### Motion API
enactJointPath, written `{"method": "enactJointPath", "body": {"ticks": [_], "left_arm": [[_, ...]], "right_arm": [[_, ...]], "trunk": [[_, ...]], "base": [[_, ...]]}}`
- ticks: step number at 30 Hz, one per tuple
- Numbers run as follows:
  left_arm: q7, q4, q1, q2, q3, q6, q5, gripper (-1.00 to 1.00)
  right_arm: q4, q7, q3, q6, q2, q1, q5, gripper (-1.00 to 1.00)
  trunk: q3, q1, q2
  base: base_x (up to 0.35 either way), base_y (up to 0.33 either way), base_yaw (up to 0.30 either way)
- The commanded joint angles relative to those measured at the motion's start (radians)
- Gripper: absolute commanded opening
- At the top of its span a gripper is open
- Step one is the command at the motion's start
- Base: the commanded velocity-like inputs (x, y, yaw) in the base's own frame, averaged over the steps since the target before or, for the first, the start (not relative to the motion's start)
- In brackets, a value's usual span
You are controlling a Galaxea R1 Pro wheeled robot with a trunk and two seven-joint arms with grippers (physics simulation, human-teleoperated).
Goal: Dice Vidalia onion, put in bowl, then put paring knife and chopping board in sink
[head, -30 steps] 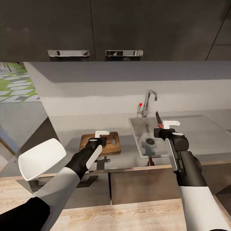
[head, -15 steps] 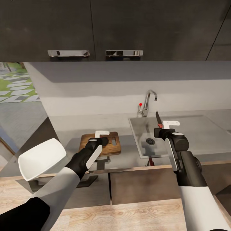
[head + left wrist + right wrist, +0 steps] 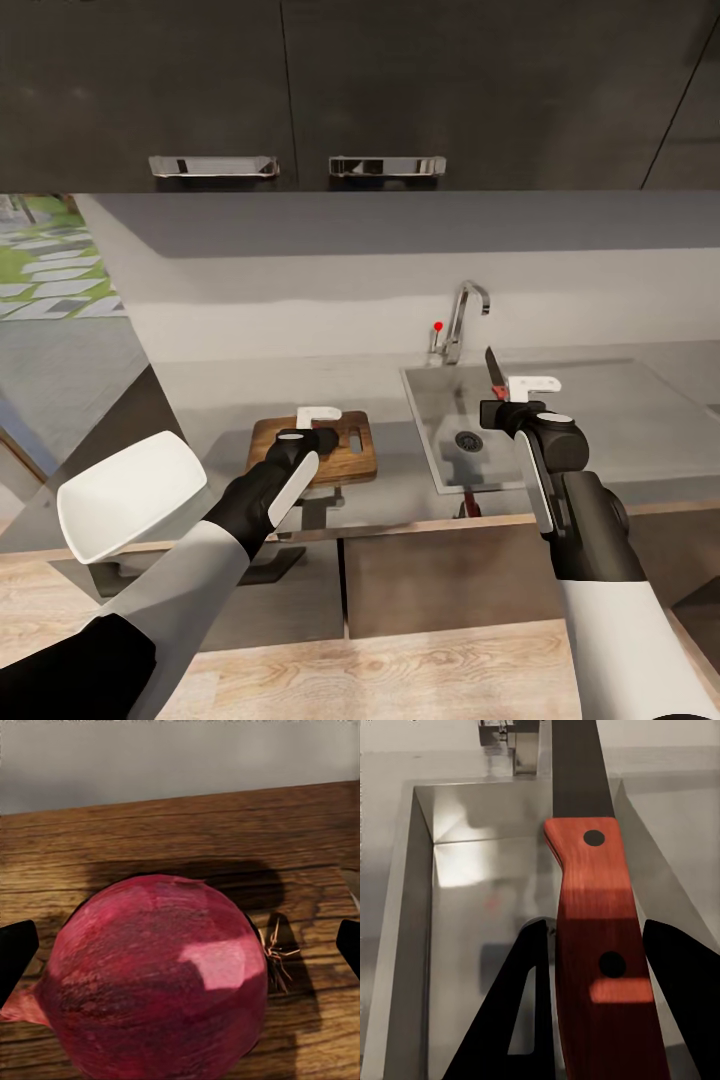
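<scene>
Dark brown wood is lying under the left gripper [image 3: 305,437]: the chopping board [image 3: 352,449] is sitting flat on the grey countertop [image 3: 220,400], at about nine o'clock from the sink [image 3: 440,400]. In the left wrist view a red-skinned onion [image 3: 154,979] is resting on the board's grain [image 3: 180,832], with the two dark fingertips [image 3: 15,952] showing well apart on either side of it, so the jaws are standing wide open; whether either pad is touching the skin is hard to tell.

The right gripper [image 3: 498,410] is hovering over the basin, closed on the paring knife [image 3: 493,372], whose dark blade is pointing up toward twelve o'clock. In the right wrist view the reddish handle [image 3: 600,967] is sitting clamped between the black fingers [image 3: 686,982], the blade running on over the grey basin [image 3: 465,870]. The round drain [image 3: 467,440] is lying just at eight o'clock from the gripper, and the chrome tap [image 3: 462,315] with its red knob is standing at the basin's back edge.

The white bowl [image 3: 130,495] is sitting tilted at eight o'clock from the board, near the counter's end.
</scene>
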Motion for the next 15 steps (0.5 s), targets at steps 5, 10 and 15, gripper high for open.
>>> {"method": "enactJointPath", "body": {"ticks": [5,10,15], "left_arm": [[0.01,-0.001,-0.001,0.001,-0.003,0.002,0.011,1.0],[0.01,-0.002,-0.001,0.001,-0.002,0.002,0.011,1.0],[0.01,-0.001,-0.001,0.001,-0.002,0.002,0.011,1.0]], "right_arm": [[-0.001,-0.002,0.001,0.005,0.0,-0.001,0.0,-1.0],[-0.001,-0.002,0.001,0.005,0.0,-0.001,0.0,-1.0],[-0.001,-0.002,0.001,0.005,0.0,-0.001,0.0,-1.0]], "trunk": [[0.005,0.0,-0.001],[0.013,0.0,-0.001],[0.021,0.0,-0.001]], "base": [[0.0,0.0,0.0],[0.0,0.0,0.0],[0.0,0.0,0.0]]}}
